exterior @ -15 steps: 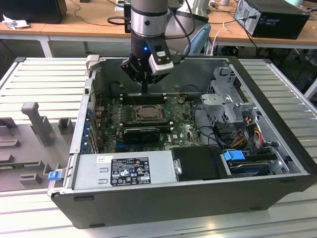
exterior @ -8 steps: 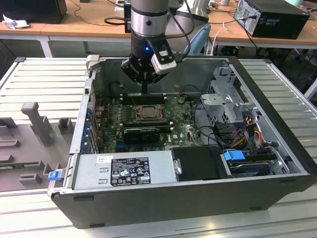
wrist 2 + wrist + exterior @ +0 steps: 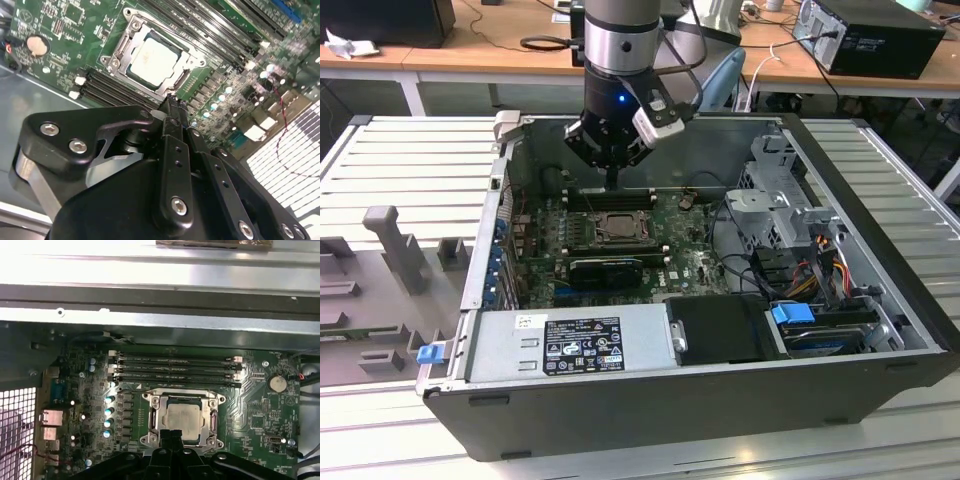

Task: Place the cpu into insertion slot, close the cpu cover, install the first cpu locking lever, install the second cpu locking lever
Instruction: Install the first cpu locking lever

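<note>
While the jaws hang clenched on nothing above the board, the cpu (image 3: 618,228) already sits in its slot (image 3: 582,233).

Exterior view: the arm (image 3: 620,60) reaches down into the open case (image 3: 860,200), laid on its side on the ribbed tabletop (image 3: 410,160), evidently so the board faces up. There is free room over the socket, the rear case wall is close behind, and the drive cage (image 3: 770,190) stands at the exterior view's right. Second wrist view: the closed tips point at the near edge of the cover (image 3: 121,48), which lies flat around the chip's silver top, memory slots (image 3: 115,90) just beside. First wrist view: the cover frames the cpu, with slots between it and the wall. Whether a lever is latched cannot be told.
</note>
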Motion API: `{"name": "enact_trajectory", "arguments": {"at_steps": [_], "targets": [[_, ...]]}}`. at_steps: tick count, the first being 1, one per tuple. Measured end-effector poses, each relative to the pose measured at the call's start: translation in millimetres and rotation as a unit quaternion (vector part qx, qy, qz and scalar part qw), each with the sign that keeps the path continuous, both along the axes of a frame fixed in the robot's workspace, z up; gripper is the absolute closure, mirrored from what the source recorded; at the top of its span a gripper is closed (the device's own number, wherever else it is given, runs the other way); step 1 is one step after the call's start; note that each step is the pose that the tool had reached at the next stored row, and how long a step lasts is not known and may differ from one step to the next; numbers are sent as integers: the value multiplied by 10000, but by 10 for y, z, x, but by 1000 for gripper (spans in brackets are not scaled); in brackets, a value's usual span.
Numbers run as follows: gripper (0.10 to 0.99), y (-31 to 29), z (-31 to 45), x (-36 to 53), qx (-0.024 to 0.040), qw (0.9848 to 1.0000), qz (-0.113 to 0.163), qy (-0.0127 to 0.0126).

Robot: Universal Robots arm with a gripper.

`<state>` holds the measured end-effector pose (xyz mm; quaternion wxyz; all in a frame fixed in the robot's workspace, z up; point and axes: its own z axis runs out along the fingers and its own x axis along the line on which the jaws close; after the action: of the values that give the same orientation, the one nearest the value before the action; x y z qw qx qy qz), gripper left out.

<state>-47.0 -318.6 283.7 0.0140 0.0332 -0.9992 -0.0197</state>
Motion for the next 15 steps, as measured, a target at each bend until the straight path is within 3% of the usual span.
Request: {"name": "enact_trajectory", "arguments": {"at_steps": [5, 7, 13, 15], "targets": [[980, 0, 0, 0, 0, 9990, 452, 0], [980, 0, -1, -16, 0, 9988, 496, 0], [980, 0, -28, -271, 11, 9988, 495, -40], [980, 2, -46, -309, 11, 9989, 474, -43]]}}
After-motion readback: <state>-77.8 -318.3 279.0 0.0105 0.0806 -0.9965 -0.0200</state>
